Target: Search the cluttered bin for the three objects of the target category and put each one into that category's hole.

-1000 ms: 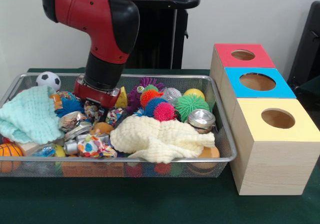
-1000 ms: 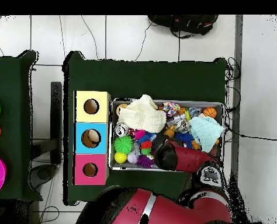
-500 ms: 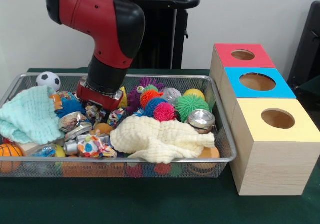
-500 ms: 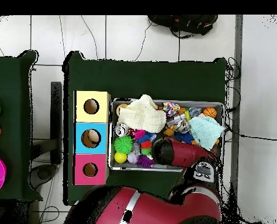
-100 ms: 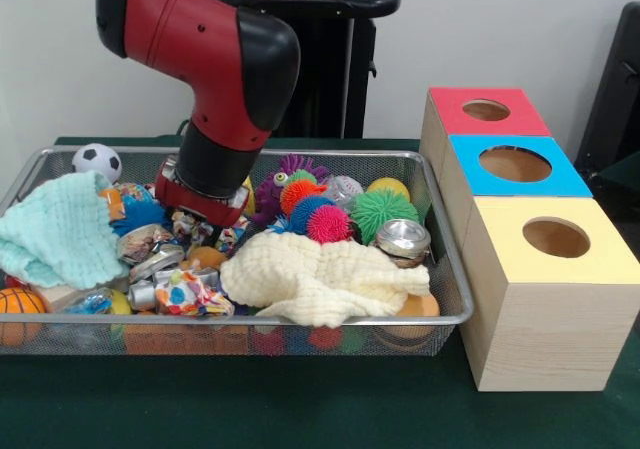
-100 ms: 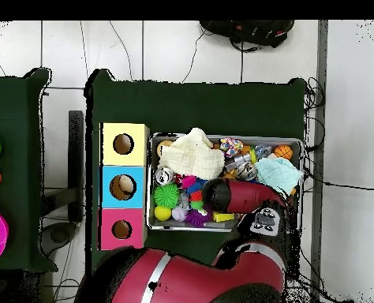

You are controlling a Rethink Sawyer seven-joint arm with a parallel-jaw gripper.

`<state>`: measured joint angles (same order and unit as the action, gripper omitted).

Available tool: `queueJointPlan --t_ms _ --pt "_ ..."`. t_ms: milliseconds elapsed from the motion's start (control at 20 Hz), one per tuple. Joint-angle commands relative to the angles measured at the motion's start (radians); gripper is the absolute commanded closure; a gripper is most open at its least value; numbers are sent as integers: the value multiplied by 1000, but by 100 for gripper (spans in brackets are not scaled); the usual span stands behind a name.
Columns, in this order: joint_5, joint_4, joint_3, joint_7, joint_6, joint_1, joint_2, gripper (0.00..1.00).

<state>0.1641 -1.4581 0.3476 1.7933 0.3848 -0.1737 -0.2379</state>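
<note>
Wire-mesh metal bin, oblong, rounded rim, packed full. Left end: mint-green waffle-knit cloth, soft and rumpled; small black-and-white soccer ball behind it; orange basketball-pattern ball low at the corner, partly cut off by the rim. Centre-left: crinkled foil wrappers and crushed shiny cans, print too small to read. Red and black arm comes down here; its gripper sits low among the clutter, tips buried. Cannot tell if the claw is spread or pressed together. Centre: cream waffle-knit cloth draped over whatever lies beneath. Behind it, rubbery spiky balls, purple, orange, blue, pink, green. Silver can upright. Right of the bin: three plywood boxes, tops red, blue and yellow, each with a round hole. No labels legible.
</note>
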Motion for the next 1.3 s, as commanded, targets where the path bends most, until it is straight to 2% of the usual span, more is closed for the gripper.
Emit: queueJointPlan --t_ms 50,400,600,850,950,1050,1200,1300 --pt "-51 231 -238 75 -100 -48 235 0" --pt "-45 227 -276 66 -51 -71 217 0" --pt "-57 188 -289 47 82 -57 131 0" --pt "-105 152 -292 43 337 -23 11 0" --pt "-113 135 -292 44 375 -10 -29 0" --pt "-123 142 -278 56 444 9 -49 0" --pt "-129 195 -264 57 561 29 -48 0" --pt "-131 220 -260 58 593 34 -36 0"
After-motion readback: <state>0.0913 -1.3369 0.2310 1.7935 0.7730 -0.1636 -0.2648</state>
